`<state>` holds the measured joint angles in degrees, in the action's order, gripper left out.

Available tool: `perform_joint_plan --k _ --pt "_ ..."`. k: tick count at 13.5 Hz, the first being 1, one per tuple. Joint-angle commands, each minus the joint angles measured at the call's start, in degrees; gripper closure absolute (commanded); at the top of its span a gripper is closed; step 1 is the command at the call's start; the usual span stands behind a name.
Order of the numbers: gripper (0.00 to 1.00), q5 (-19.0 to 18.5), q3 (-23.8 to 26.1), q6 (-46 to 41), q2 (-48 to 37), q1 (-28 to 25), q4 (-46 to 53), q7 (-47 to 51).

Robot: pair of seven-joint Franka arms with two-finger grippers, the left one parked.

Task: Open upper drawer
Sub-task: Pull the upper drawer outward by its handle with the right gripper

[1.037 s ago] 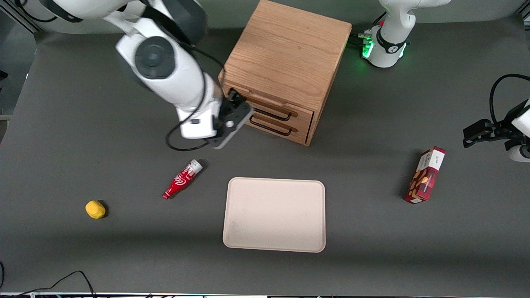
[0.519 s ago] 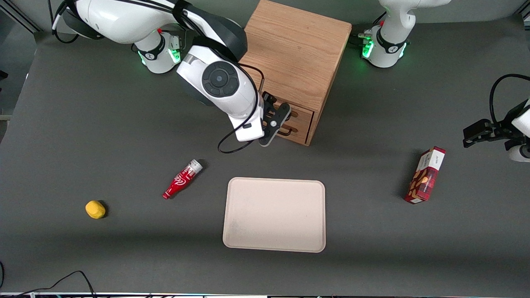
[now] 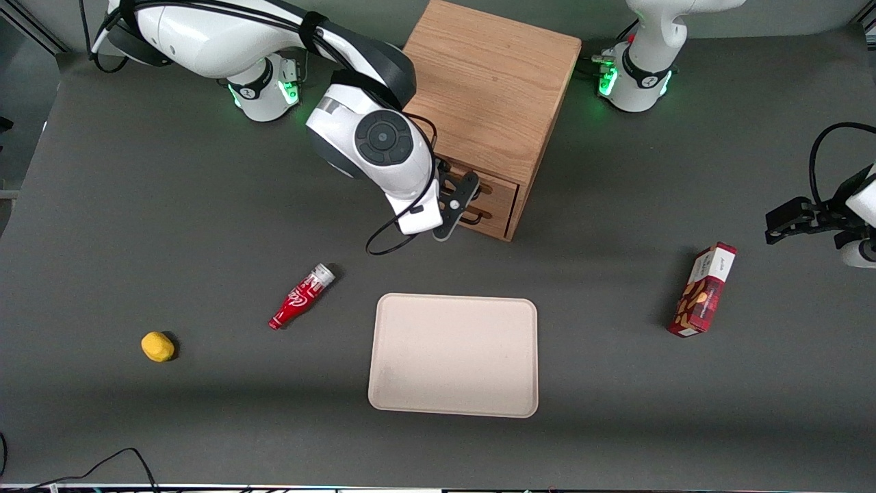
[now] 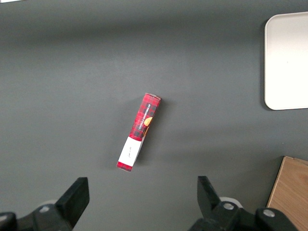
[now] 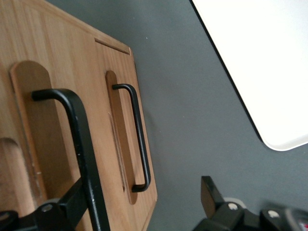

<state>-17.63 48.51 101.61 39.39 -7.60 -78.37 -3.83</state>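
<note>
The wooden cabinet (image 3: 489, 89) stands at the back middle of the table, both drawers flush with its front. The upper drawer (image 3: 498, 185) is partly hidden by my wrist. My right gripper (image 3: 457, 198) is right in front of the drawers. In the right wrist view the gripper (image 5: 142, 190) is open. The upper drawer's black wire handle (image 5: 77, 139) runs between the fingers, close beside one finger (image 5: 72, 202). The other finger (image 5: 210, 192) is over bare table. The lower drawer's handle (image 5: 139, 144) lies apart from both fingers.
A beige tray (image 3: 453, 355) lies nearer the front camera than the cabinet and also shows in the right wrist view (image 5: 260, 62). A red bottle (image 3: 301, 296) and a yellow lump (image 3: 157, 346) lie toward the working arm's end. A red box (image 3: 703, 289) lies toward the parked arm's end.
My right arm moved a short way along the drawer fronts and came down lower. The drawers have not moved.
</note>
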Motion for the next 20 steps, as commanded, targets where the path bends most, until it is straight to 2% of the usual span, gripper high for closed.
perform_joint_plan --k 1,6,13,17,20 --pt "0.0 -2.8 0.3 1.0 0.1 1.1 -0.8 -3.4" --pt "0.0 -2.7 -4.1 3.1 1.4 1.0 3.9 -8.4" --pt "0.0 -2.1 -11.5 11.2 1.7 1.1 6.1 -12.4" --pt "0.0 1.9 -16.7 15.8 1.7 1.1 7.0 -15.8" --pt "0.0 2.9 -18.8 17.7 1.7 1.2 7.3 -16.9"
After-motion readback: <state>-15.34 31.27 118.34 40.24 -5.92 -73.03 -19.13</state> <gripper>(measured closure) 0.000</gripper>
